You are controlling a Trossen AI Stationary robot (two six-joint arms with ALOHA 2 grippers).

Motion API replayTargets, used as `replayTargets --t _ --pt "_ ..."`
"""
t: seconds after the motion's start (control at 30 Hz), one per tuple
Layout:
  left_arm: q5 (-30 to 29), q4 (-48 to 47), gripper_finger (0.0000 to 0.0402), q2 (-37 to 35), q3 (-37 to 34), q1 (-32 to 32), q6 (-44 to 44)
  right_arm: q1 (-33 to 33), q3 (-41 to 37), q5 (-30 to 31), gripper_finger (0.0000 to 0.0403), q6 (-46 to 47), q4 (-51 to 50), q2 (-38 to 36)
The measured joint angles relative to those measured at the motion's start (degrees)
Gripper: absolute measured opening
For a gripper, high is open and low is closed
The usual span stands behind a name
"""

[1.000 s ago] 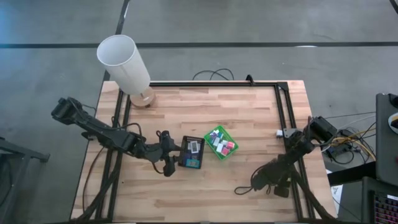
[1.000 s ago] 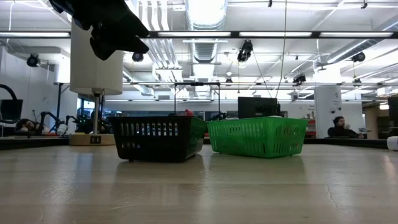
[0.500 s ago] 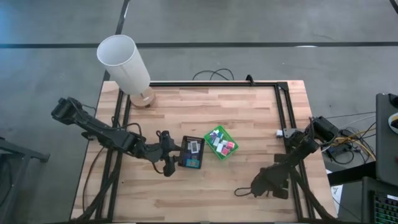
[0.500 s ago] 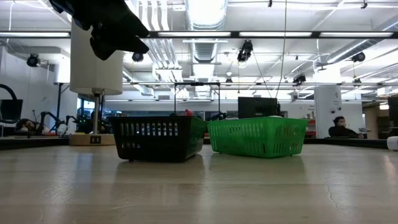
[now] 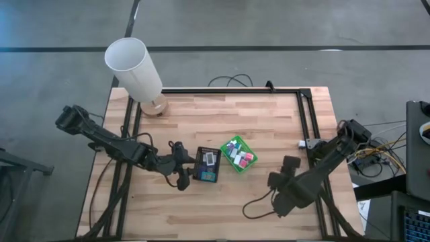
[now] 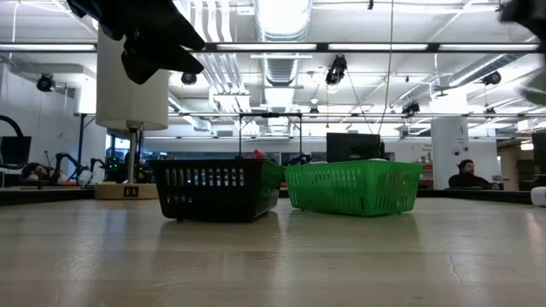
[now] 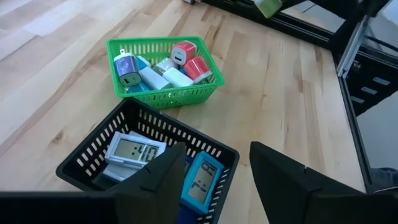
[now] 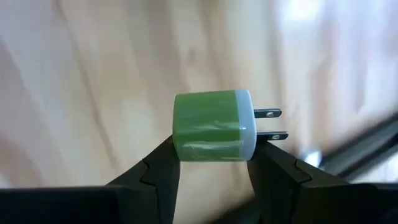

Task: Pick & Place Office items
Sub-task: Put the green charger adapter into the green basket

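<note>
Green plug (image 8: 214,126) in right hand (image 8: 214,167), wrist view only

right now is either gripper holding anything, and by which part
The right gripper pinches a green plug adapter by its body sides, prongs free. The left gripper is open, holding nothing.

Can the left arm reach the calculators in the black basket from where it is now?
Probably yes. The left tool hangs open just above the black basket, and nothing covers the calculators inside.

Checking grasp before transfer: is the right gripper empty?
No, the right gripper is shut on a green plug adapter, its prongs sticking out sideways.
</note>
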Motion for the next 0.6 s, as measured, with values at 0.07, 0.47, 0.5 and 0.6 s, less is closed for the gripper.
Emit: replayTargets --t 0.07,0.47,0.5,0.6 --pt "0.0 0.0 0.0188 0.0 0.0 0.0 -0.5 0.0 1.4 7.6 0.0151 0.4 0.2 -0.6" --pt "0.2 0.0 0.0188 0.0 0.0 0.0 -3.9 -1.7 3.4 32.6 0.0151 -2.0 4.7 -1.1" --pt "0.2 0.0 0.0188 0.0 0.0 0.0 -4.3 -2.1 2.9 32.6 0.0151 -2.9 5.5 -1.1" --pt "0.2 0.0 0.0188 0.0 0.0 0.0 -4.7 -3.8 1.7 32.6 0.0151 -6.0 8.4 -1.1"
